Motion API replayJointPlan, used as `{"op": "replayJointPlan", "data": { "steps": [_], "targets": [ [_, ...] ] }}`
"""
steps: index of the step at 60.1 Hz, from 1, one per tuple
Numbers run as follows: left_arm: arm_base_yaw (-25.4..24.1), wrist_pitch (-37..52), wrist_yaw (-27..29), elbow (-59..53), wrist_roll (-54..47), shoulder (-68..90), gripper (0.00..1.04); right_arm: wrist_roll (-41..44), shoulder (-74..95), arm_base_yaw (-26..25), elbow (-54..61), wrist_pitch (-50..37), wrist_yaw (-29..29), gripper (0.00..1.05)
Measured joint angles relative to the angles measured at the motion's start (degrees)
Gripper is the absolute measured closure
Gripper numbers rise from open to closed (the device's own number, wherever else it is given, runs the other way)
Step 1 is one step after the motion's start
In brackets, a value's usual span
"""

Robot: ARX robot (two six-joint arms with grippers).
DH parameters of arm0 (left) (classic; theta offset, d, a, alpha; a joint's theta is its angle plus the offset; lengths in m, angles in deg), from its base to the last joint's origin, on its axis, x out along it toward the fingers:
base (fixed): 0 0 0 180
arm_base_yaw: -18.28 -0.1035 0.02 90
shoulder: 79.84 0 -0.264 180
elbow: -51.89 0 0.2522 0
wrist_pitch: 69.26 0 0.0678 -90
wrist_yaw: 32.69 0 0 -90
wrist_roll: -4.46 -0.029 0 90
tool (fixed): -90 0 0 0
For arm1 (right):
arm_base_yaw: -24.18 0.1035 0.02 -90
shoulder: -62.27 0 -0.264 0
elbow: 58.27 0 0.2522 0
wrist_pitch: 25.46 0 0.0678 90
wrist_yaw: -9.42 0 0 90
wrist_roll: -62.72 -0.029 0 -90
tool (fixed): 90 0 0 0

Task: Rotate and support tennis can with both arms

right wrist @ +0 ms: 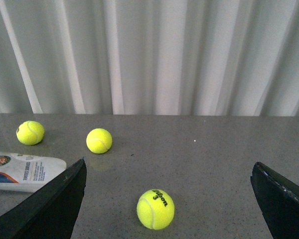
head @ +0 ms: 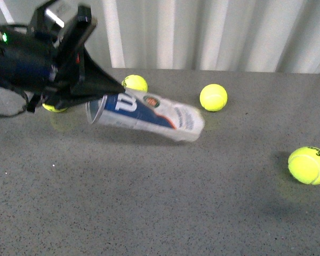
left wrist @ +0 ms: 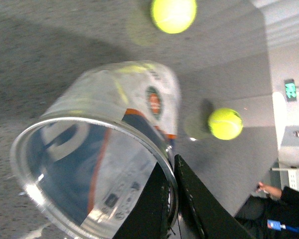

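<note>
The tennis can (head: 149, 113) is a clear tube with a navy-and-white label, slanting above the grey table (head: 160, 213). Its silver-rimmed open end is on the left and held higher. My left gripper (head: 111, 92) is shut on that rim. In the left wrist view one black finger (left wrist: 147, 211) is inside the tennis can (left wrist: 104, 144) and the other lies outside the wall, with the gripper (left wrist: 173, 172) pinching the rim. My right gripper (right wrist: 168, 164) is open and apart from the tennis can (right wrist: 25, 172), with a tennis ball (right wrist: 155, 209) lying on the table beyond its fingers. The right arm does not show in the front view.
Loose tennis balls lie around the can: one behind it (head: 134, 82), one at its far-right side (head: 213, 97), one under my left arm (head: 54, 108), one at the right edge (head: 309, 165). A pleated white curtain (head: 213, 32) closes the back. A seated person (left wrist: 281, 209) shows beyond the table.
</note>
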Motion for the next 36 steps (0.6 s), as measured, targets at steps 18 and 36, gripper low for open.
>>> {"op": "replayJointPlan", "data": {
  "steps": [18, 36],
  "targets": [
    [3.1, -41.33, 12.52, 23.91, -46.73, -4.42, 1.01, 0.0, 0.0, 0.0, 0.0, 0.0, 0.0, 0.07],
    [4.13, -57.44, 29.55, 33.79, -82.9, 4.0, 1.01, 0.0, 0.0, 0.0, 0.0, 0.0, 0.0, 0.07]
  ]
}}
